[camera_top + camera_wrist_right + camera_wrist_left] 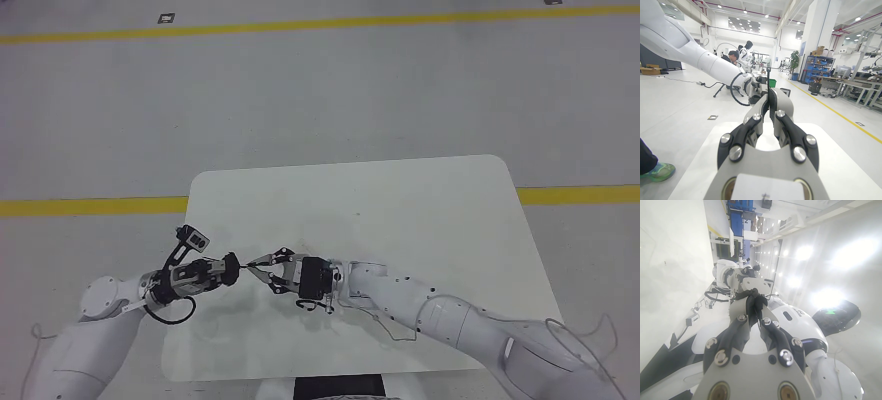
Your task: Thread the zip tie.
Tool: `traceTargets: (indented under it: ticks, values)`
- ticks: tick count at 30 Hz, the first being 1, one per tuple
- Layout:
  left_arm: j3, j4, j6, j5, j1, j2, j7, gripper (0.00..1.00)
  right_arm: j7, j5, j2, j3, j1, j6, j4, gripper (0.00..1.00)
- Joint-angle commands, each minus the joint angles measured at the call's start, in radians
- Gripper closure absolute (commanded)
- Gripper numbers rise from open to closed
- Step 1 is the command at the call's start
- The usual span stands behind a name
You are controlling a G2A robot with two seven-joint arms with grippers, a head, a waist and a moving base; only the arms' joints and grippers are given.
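Zip tie [769, 83] is held up off the counter [420, 200], over its left robot-side part, w/ both pincers on it. R pincer [769, 98] is pinched tight on the strap, small square head end poking free past the tips. L pincer [755, 301] is closed narrow; thin strap seems caught in it. Pincers nearly tip to tip. No closed loop visible, so prob mid-thread: tail yet to go thru head.
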Motion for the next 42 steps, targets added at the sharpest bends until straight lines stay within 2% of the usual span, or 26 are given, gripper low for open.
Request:
traceTargets:
  ticks: [1,13,24,25,26,27,28,36,42]
  values:
    - [0.002,-0.006,0.004,0.007,0.002,-0.001,0.01,1.0,-0.001,0.0,0.001,0.0,0.001,0.0,-0.002,1.0]
    - [0.002,-0.008,0.039,-0.033,0.005,-0.006,-0.028,1.0,0.001,0.006,0.002,-0.004,-0.002,0.0,0.002,1.0]
    - [-0.003,-0.003,0.046,-0.034,0.003,-0.01,-0.029,1.0,-0.003,0.008,0.0,-0.005,-0.001,0.0,0.007,1.0]
    - [-0.004,-0.002,0.046,-0.033,0.003,-0.01,-0.029,1.0,-0.003,0.007,0.0,-0.006,-0.001,0.0,0.007,0.97]
    - [-0.004,-0.002,0.046,-0.032,0.003,-0.01,-0.029,1.0,-0.003,0.007,0.0,-0.006,0.0,0.0,0.006,0.79]
    - [-0.005,-0.001,0.047,-0.032,0.003,-0.011,-0.029,1.0,-0.003,0.007,0.0,-0.006,0.0,0.0,0.006,0.53]
    - [-0.005,0.0,0.047,-0.032,0.002,-0.011,-0.029,1.0,-0.003,0.008,0.0,-0.006,0.0,0.0,0.005,0.0]
    - [-0.006,0.018,0.054,-0.032,-0.007,-0.015,-0.017,1.0,-0.012,-0.014,0.009,0.023,-0.011,0.0,-0.003,0.0]
    - [-0.004,0.031,0.077,-0.065,-0.022,-0.021,-0.006,1.0,-0.019,-0.036,0.027,0.05,-0.039,0.0,0.005,0.0]
